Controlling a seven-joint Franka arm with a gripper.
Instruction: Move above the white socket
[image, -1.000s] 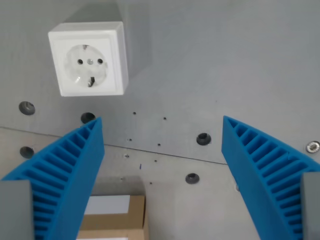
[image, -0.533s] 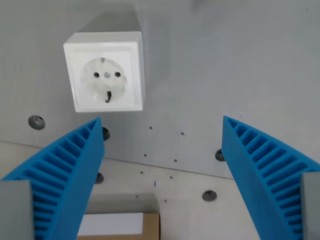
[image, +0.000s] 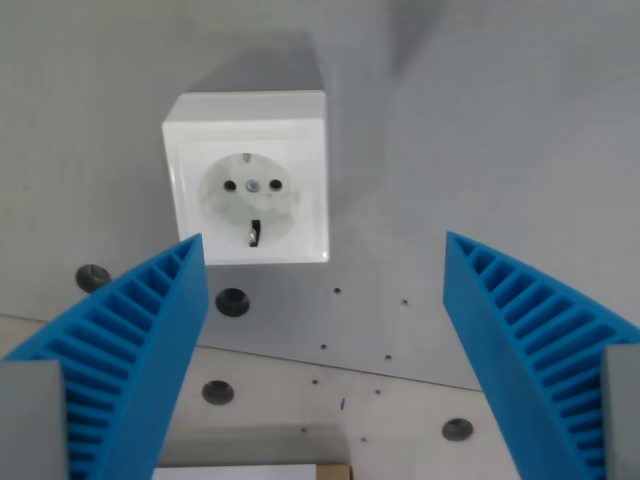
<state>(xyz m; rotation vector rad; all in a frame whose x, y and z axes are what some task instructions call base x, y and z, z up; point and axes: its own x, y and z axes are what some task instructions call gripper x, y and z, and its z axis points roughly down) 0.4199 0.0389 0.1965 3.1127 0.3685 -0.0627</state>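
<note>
- While your wrist camera looks down on the grey table (image: 500, 120), the white socket (image: 250, 180) sits at about 11 o'clock from the frame's centre, its face square to the lens.
- Your pincer (image: 325, 250) stands wide apart and holds nothing; both blue ribbed fingers (image: 130, 350) rise from the bottom corners, one at 8 o'clock, the other at 4 o'clock.
- Look at the socket's lower edge: it lies just below the tip of the finger on the wrist view's left, which hides its left end.
- You can see dark screw holes (image: 232, 301) dotting the table below the socket, around 6 to 7 o'clock, between the fingers.
- At 6 o'clock a seam crosses the table, with a paler panel below it.
</note>
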